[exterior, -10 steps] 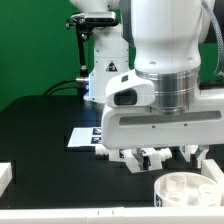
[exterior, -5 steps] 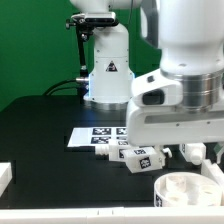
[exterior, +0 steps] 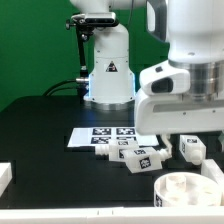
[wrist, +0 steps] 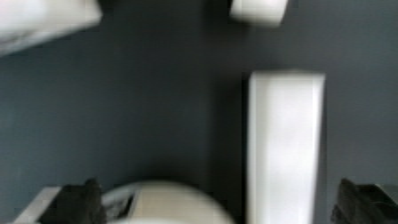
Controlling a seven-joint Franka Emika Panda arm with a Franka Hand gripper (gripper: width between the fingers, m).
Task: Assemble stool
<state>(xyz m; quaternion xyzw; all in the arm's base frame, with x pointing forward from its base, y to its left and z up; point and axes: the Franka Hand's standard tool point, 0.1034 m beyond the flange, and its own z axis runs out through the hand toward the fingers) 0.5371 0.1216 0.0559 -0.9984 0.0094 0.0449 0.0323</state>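
The stool's round white seat (exterior: 186, 190) lies at the front on the exterior view's right. Two white legs with tags (exterior: 140, 159) (exterior: 106, 147) lie by the marker board (exterior: 100, 135). Another tagged white block (exterior: 190, 148) lies under the arm's white hand (exterior: 185, 112). I cannot make out the fingers in the exterior view. In the blurred wrist view my gripper (wrist: 222, 205) is open, with one dark finger at each side. A long white bar (wrist: 285, 130) and a rounded white part (wrist: 169, 205) lie between the fingers, below them. Nothing is held.
The arm's own base (exterior: 108, 70) stands at the back in front of a green wall. A white block (exterior: 5, 176) sits at the front on the exterior view's left. Other blurred white parts (wrist: 262, 10) (wrist: 45, 25) show in the wrist view.
The arm has moved toward the exterior view's right, uncovering the legs by the marker board. The parts on the table have not moved.
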